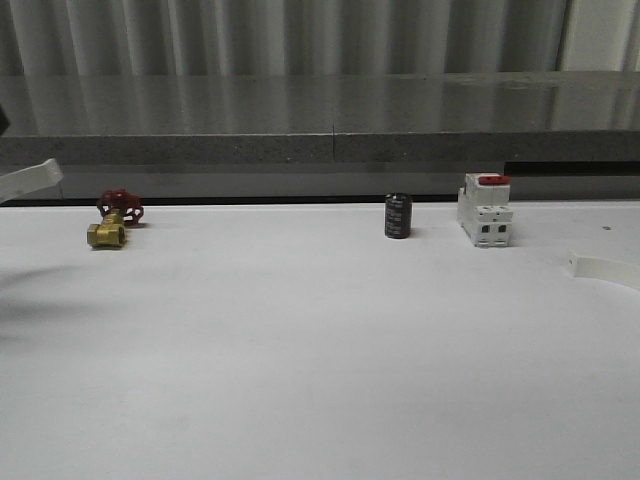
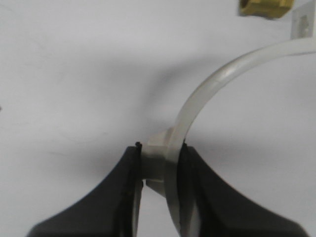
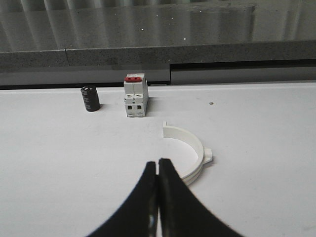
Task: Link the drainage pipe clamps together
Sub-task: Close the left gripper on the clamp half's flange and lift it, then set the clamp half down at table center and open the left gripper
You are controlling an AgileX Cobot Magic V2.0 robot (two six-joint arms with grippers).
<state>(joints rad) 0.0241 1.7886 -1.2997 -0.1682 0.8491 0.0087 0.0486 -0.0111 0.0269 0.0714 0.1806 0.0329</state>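
Status: the joining of the two clamps is not yet done; the halves are well apart, one held in the left gripper and one lying near the right edge of the tabletop (image 1: pixel 300 350).

Nearest the robot, the left gripper (image 2: pixel 160 170) is clenching one drainage pipe clamp half (image 2: pixel 222 79). In the left wrist view the dark fingers (image 2: pixel 207 197) are pressing on either side of the white arc at its small side tab, and the arc is curving away toward the brass fitting. A shadow is falling on the surface beneath, so this half appears to be lifted clear of the tabletop, though that is a judgement. In the front view its flat end is showing at the far left edge.

The right gripper (image 3: pixel 158 197) is hovering with its fingers pressed together and nothing between them. The second clamp half (image 3: pixel 190 153) is resting on the tabletop just beyond the fingertips, open side facing left in that view, untouched. In the front view its end is showing at the right edge.

Farther back, toward the far edge, the following are standing idle: the brass valve with red handle (image 1: pixel 113 220) at the left, the black cylinder (image 1: pixel 398 216) near the middle, and the white switch with red top (image 1: pixel 485 210) to its right.

Remaining work, as judged: securing the second half, bringing the two arcs together flange to flange, and pressing them into a ring.
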